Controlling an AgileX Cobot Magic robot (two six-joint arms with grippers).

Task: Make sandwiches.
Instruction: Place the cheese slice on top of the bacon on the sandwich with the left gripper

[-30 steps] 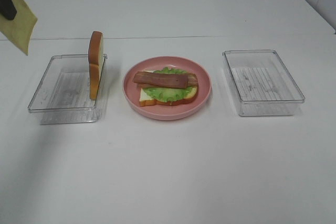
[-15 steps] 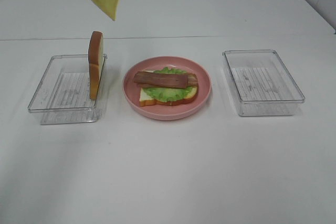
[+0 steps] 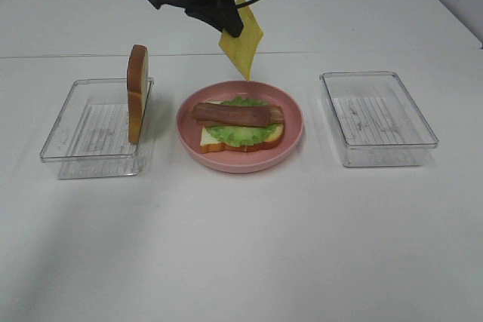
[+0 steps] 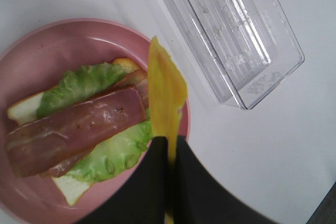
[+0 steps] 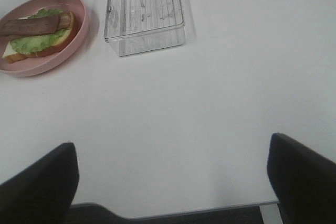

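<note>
On the pink plate [image 3: 293,135] lies a bread slice [image 3: 270,139] with green lettuce [image 3: 232,134] and brown-red bacon [image 3: 232,115] on top. My left gripper [image 3: 229,26] is shut on the yellow cheese square [image 3: 241,44], which hangs above the plate's far edge. In the left wrist view the cheese [image 4: 165,98] hangs from the fingers [image 4: 152,182] just right of the bacon [image 4: 79,129] and lettuce [image 4: 79,82]. A second bread slice [image 3: 136,99] stands upright in the left clear tray [image 3: 83,130]. My right gripper [image 5: 173,182] is open, over bare table near the front, and is out of the high view.
An empty clear tray [image 3: 377,118] stands right of the plate; it also shows in the left wrist view [image 4: 231,30] and the right wrist view [image 5: 147,11]. The plate [image 5: 79,19] shows in the right wrist view too. The left arm's cable hangs over the back of the table.
My left gripper has carried the cheese from the far left, across the back, to above the plate's far edge. Nothing else has moved.
</note>
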